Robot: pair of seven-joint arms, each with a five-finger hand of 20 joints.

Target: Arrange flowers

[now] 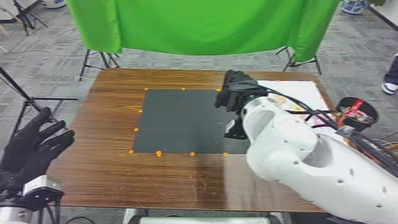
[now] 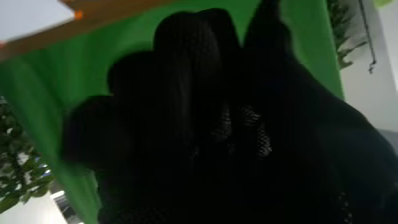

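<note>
Spreading the right hand (image 1: 234, 92), its fingers pressed together at the dark mat (image 1: 178, 122)'s far-right corner, is probably needed before any stem is gently grasped.

Green fabric backdrop (image 1: 204, 25) hangs beyond far edge of brown wooden table (image 1: 102, 130). Thin black metal stands (image 1: 86, 64) at its sides. Grey carpeted floor (image 1: 53, 67) below.
</note>
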